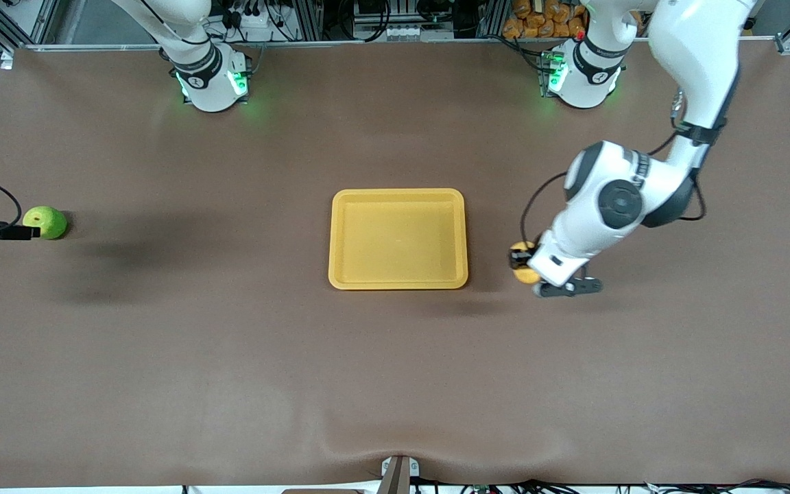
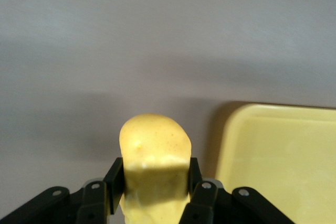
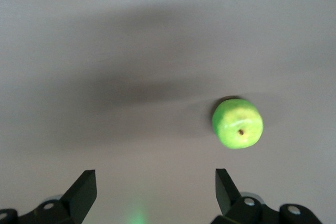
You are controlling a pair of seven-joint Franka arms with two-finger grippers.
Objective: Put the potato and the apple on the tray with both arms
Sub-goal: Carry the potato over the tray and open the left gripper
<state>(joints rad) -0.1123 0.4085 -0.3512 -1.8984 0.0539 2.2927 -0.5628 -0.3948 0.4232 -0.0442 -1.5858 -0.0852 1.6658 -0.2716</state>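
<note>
At the front view's left edge, the apple (image 1: 46,221) is lying on brown cloth (image 1: 230,357); the right gripper (image 3: 152,192) is hovering over it, fingers spread wide, empty. At center sits the tray (image 1: 340,274). The left gripper (image 1: 522,263) is clamping the potato (image 1: 525,274) beside the tray's rim; it should clear that rim before releasing.

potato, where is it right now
The potato is clamped in the left gripper, just off the tray rim toward the left arm's end of the table.
</note>
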